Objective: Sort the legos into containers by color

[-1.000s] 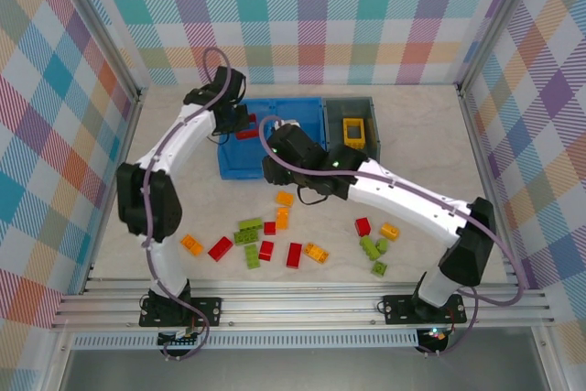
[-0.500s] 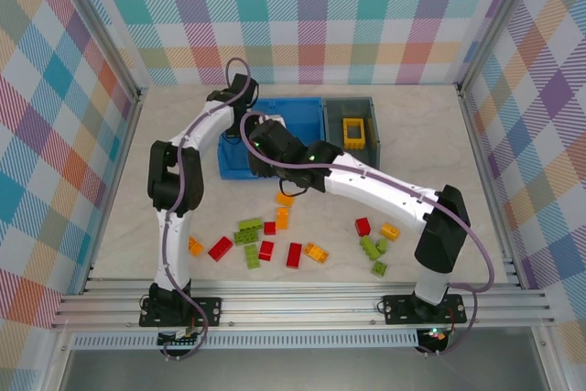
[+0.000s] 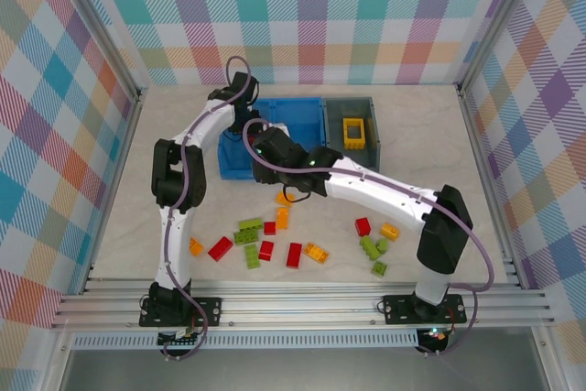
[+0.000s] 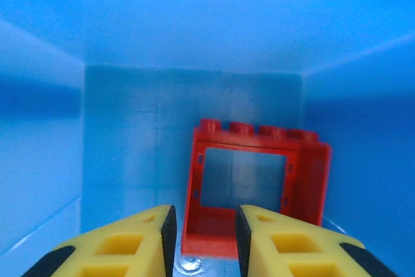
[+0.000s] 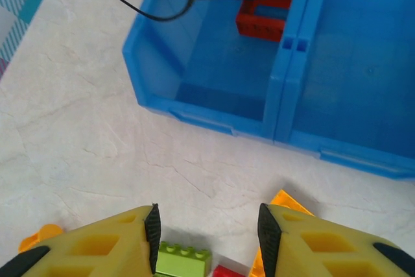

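The red frame (image 4: 256, 186) lies inside the blue bin (image 5: 194, 105), in the compartment farther from the grey bin (image 3: 364, 103), close to the dividing wall. The left pincer (image 4: 205, 238) hangs in that same compartment, jaws parted a little and pinching nothing. The frame's near edge sits just beyond the fingertips (image 4: 167, 228), partly in the gap between them. That closeness is the first risk. If the pincer rises at a slant, I judge a fingertip could hook the frame's edge and tip it, or drag it over the bin's wall.

Just in front of the blue bin, the right pincer (image 5: 206, 238) hovers over the table (image 5: 78, 128), jaws spread wide and empty. A green brick (image 5: 185, 257) lies under the gap, with a sliver of a red brick (image 5: 228, 272) next to it and an orange brick (image 5: 285, 202) beside one finger. Closing here would touch no brick, as the fingers are still well above them.

The right arm (image 3: 385, 191) reaches across the front of the blue bin, near the left arm (image 3: 197, 139), so pulling the left one out may brush it. A yellow frame (image 3: 353, 131) sits in the grey bin, which touches the blue bin's side. The other bricks (image 3: 275, 240) lie scattered well in front of the blue bin, unsorted.
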Robot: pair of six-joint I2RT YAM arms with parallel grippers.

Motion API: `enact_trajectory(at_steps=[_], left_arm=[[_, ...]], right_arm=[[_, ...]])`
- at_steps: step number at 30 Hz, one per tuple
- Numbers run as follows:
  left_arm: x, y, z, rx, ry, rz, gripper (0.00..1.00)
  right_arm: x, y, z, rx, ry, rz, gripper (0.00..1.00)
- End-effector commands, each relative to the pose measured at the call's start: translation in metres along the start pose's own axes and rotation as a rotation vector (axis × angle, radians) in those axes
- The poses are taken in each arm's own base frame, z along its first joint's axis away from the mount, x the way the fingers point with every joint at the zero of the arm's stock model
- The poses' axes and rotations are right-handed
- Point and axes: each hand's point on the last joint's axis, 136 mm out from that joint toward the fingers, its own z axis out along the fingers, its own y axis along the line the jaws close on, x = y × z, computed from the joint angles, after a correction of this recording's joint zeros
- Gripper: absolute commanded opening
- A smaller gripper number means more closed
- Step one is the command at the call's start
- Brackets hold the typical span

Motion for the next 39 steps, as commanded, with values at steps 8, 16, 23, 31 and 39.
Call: enact_trajectory(at_steps=[8, 16, 23, 31, 39], left_arm=[[-0.02, -0.007, -0.096, 0.108, -0.148, -0.107, 0.5], [0.076, -0.082, -0.209, 0.335, -0.251, -0.054, 0.61], [0.213, -0.135, -0.246, 0.532, -0.238, 0.01, 0.65], [0.297, -0.141, -0.258, 0.588, -0.215, 0.049, 0.64], [0.333, -0.167, -0.265, 0.675, -0.148, 0.15, 0.64]], right_arm=[[0.045, -0.091, -0.076, 0.233, 0.105, 0.162, 0.52], [0.17, -0.173, -0.125, 0.409, 0.38, 0.343, 0.59], [0.224, -0.187, -0.119, 0.417, 0.506, 0.362, 0.65], [0.253, -0.207, -0.115, 0.524, 0.579, 0.426, 0.64], [0.294, -0.218, -0.123, 0.558, 0.635, 0.603, 0.71]])
